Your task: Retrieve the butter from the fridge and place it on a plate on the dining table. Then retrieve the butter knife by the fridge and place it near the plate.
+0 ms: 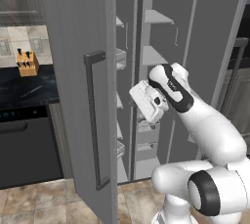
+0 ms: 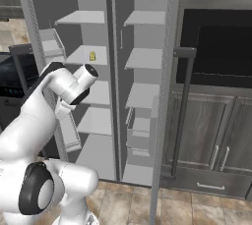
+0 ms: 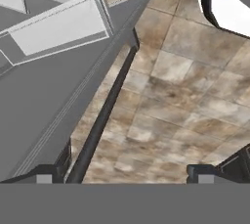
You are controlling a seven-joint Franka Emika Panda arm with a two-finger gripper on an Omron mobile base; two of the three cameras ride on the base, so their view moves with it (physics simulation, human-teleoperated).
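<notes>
We're facing the open fridge, gripper spread wide and empty, needing the butter at ten o'clock.

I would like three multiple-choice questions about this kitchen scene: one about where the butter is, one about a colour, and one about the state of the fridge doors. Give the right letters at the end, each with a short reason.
1. Where is the butter?
A. on a shelf inside the fridge
B. on the floor tiles
C. between the gripper's fingers

2. What colour is the knife block on the counter?
A. blue
B. tan
C. white

3. In what state are the fridge doors?
A. both closed
B. both swung open
C. removed

Answers:
1 A: in the right base view the small yellow stick sits on a pale shelf in the left compartment.
2 B: in the left base view the block is tan, with dark handles on top.
3 B: the inner shelves are exposed, and the gripper stands open beside a door's handle.
</notes>
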